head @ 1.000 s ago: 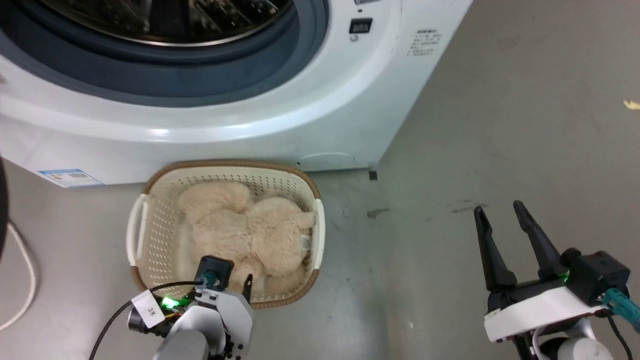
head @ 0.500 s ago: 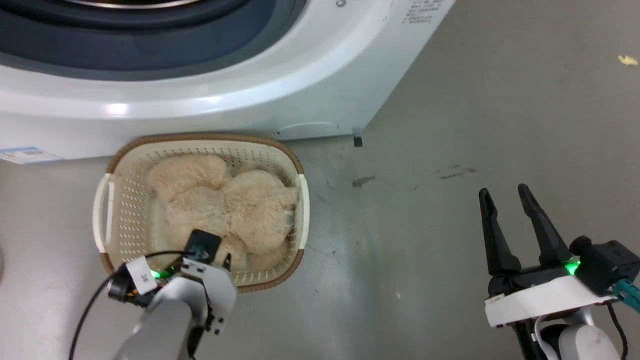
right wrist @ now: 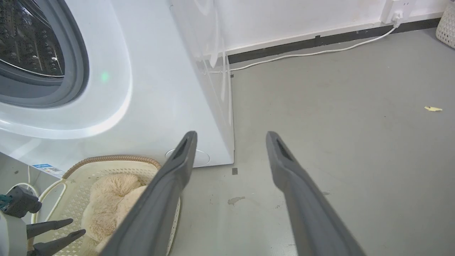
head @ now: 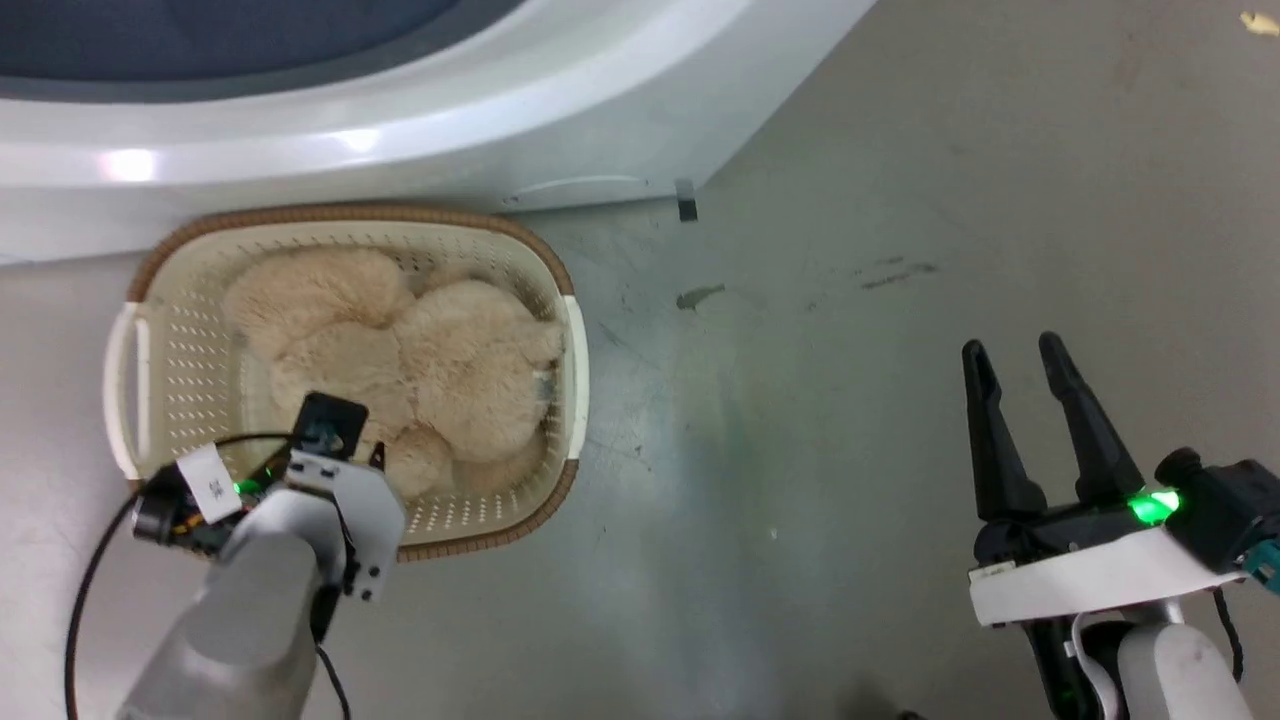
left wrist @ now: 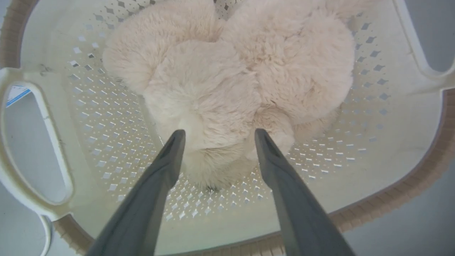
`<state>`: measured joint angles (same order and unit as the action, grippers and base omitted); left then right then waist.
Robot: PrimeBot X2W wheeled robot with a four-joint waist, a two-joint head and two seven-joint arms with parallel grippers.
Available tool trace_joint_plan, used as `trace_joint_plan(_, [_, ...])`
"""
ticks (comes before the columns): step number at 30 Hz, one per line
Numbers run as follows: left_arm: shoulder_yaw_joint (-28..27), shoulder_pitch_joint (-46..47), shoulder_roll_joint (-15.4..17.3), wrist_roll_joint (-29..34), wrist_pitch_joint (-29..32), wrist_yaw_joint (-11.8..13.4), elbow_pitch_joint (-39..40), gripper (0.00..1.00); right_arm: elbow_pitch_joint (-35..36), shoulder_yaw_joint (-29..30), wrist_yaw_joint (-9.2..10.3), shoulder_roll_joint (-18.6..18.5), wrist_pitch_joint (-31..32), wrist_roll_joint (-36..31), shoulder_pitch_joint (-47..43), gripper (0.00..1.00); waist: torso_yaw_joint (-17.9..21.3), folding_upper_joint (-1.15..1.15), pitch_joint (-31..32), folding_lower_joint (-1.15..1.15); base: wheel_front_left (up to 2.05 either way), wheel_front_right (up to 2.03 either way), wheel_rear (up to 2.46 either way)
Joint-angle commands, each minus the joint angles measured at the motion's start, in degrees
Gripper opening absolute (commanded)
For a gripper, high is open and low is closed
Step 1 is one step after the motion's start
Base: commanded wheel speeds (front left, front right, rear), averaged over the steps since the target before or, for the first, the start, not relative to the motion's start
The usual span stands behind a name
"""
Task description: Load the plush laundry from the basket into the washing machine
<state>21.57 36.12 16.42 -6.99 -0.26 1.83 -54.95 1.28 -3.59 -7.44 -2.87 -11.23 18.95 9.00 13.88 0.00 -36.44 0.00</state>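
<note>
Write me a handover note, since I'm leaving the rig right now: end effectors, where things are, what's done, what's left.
Left end effector: open, pointing into the basket, tips at the plush toy, not closed on it.
Right end effector: open, empty, above the floor to the basket's right.
The toy lies in the basket, in front of the washing machine.
Done: nothing loaded.
Left: grip the toy, lift it, put it in the machine.

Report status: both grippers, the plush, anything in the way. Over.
Left gripper open, tips down in the basket at the plush laundry, no grip yet. Right gripper open, over the floor. Plush lies whole in basket, nothing on top of it.
</note>
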Motion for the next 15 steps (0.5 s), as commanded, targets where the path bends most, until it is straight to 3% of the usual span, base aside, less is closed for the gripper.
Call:
trace_joint_plan(1, [1.28,3.04,0.93,0.18,0.33,-0.02,-1.98,1.0,0.52,-0.09,-0.04,-0.01,-0.61,1.15,1.56,1.0,0.57,0.0,-2.03,0.0,0.0,0.0,0.0])
trace_joint_plan(10, [2.62,9.68,2.35,-1.49,0.71,0.57,-6.05,1.0,0.99,-1.15,-0.04,-0.01,-1.57,3.15,2.98,1.0,1.91,0.0,-7.01,0.0,0.0,0.0,0.0])
trace_joint_plan(15, [5.63,13.34,2.95,-0.84,4.21,-0.79,-9.35,1.0,1.12,-1.39,-0.04,-0.01,-2.17,4.79,3.99,1.0,3.05,0.0,-9.93,0.0,0.0,0.0,0.0])
